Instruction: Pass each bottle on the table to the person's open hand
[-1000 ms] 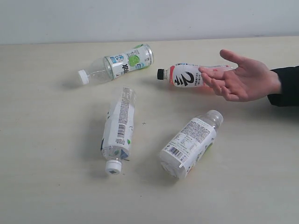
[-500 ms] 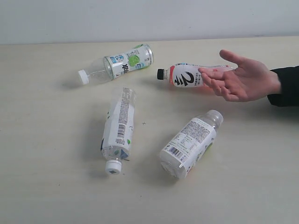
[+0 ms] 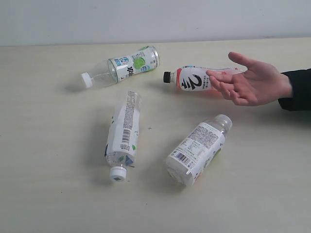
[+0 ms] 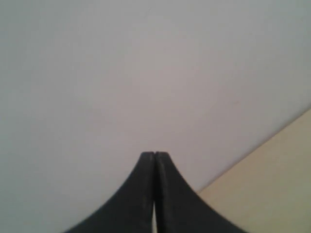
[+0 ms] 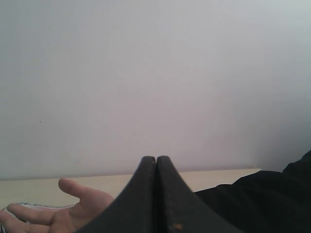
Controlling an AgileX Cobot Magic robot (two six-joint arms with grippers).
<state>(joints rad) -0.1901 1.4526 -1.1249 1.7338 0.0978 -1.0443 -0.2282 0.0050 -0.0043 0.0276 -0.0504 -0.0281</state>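
Note:
Several bottles lie on their sides on the beige table (image 3: 48,184). A white-capped one with a green label (image 3: 124,67) is at the back left. The black-capped pink bottle with a "2" (image 3: 194,78) lies behind the person's open hand (image 3: 252,82), which reaches in palm-up from the right. A white-labelled bottle (image 3: 122,133) rests in the middle, its cap toward the front. Another (image 3: 197,149) lies at the front right. Neither arm shows in the exterior view. My left gripper (image 4: 154,155) is shut and empty, facing the wall. My right gripper (image 5: 156,159) is shut and empty, with the hand (image 5: 63,211) beyond it.
A pale grey wall (image 3: 155,19) runs along the table's far edge. The person's dark sleeve (image 3: 297,90) enters from the right edge and shows in the right wrist view as the sleeve (image 5: 272,199).

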